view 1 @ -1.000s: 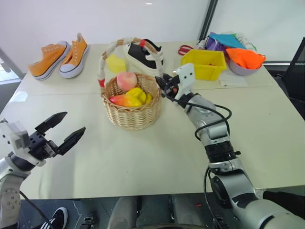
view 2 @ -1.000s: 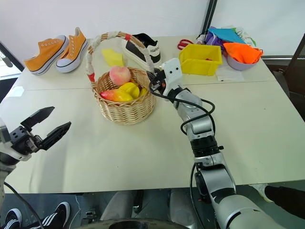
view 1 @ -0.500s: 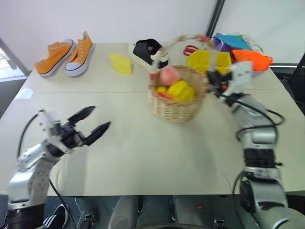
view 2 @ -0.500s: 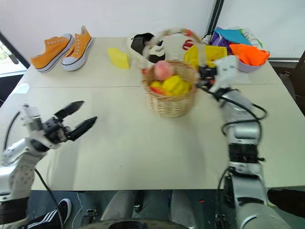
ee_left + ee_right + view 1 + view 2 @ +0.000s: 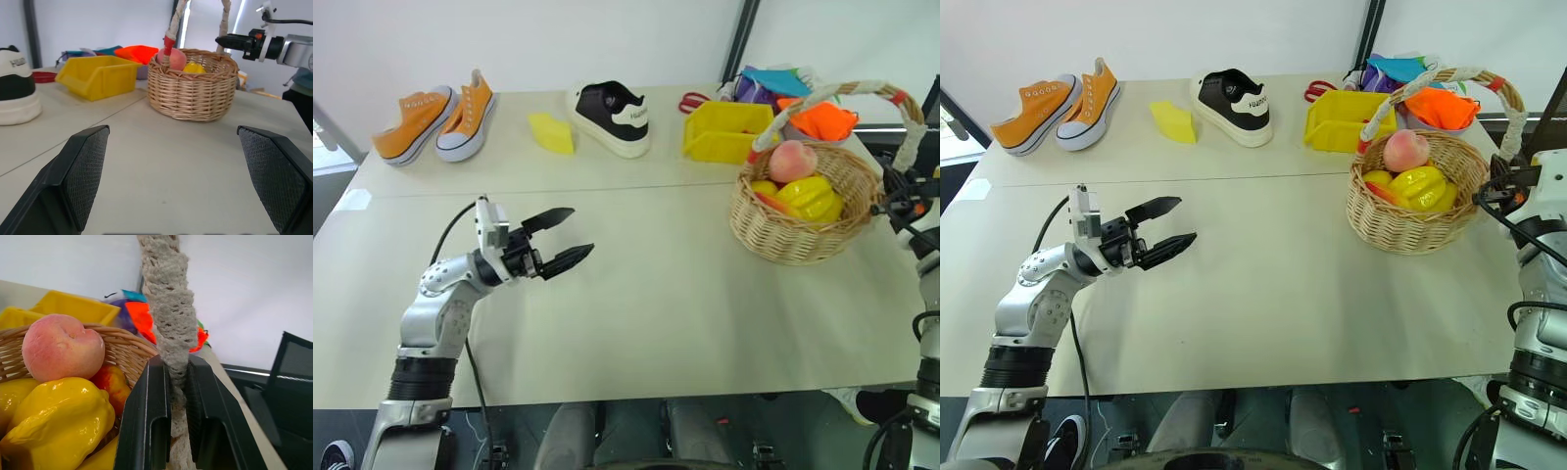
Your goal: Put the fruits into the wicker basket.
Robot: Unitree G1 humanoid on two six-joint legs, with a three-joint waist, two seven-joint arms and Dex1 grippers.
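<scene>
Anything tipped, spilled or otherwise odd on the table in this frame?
Nothing spilled or tipped. The wicker basket stands upright with the peach and mango inside, the right claw shut on its handle. One black shoe sits without a mate.

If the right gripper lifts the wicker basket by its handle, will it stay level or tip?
The right gripper pinches the wicker basket low on one handle side, so it would probably tilt. The peach sits high and might roll. The woven wall looks stiff.

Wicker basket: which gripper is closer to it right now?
Right. The right gripper is shut on the wicker basket handle at its right side; the left gripper hangs open over bare table, well to the basket's left.
</scene>
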